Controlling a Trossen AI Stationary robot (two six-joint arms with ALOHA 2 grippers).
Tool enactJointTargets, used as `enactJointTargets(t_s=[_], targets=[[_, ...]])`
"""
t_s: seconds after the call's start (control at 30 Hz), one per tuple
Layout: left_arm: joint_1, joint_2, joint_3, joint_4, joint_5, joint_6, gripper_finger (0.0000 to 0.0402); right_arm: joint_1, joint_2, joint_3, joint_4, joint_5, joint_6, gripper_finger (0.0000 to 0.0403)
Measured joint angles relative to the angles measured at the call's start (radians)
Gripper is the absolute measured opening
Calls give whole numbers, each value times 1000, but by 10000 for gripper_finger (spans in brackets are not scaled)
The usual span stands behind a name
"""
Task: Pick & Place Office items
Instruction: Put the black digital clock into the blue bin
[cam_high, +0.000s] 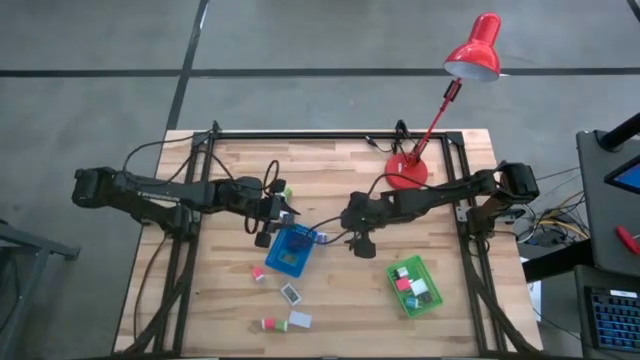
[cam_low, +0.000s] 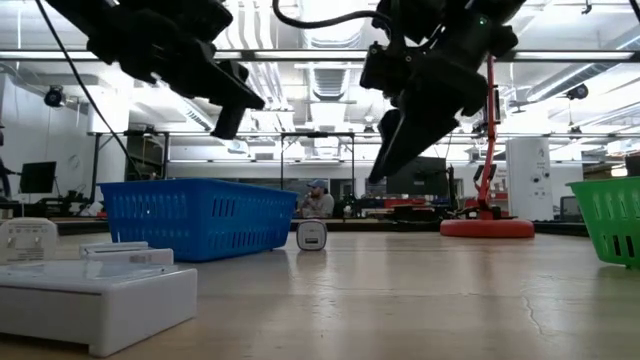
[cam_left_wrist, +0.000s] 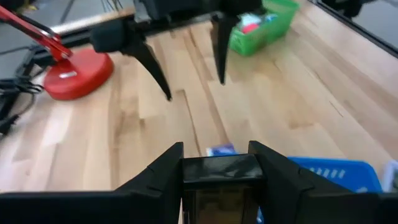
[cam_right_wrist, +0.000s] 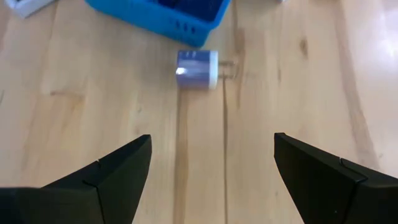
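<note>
Blue-white block (cam_right_wrist: 197, 68) on table ahead of right jaws (cam_right_wrist: 211, 168), spread wide, empty.

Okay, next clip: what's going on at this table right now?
Two arms are sorting small office items into trays. The left gripper hangs near the blue tray, jaws closed on a small dark block. The right gripper hovers with jaws open above a small blue-and-white item lying on the wood beside that tray. The green tray already holds a few pieces; several more lie loose on the table.
</note>
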Motion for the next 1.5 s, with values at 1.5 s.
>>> enactJointTargets(t_s=[1.5], targets=[[-114, 261, -2, -36, 99, -117, 152, 0, 0, 44, -184, -2, 22, 326]])
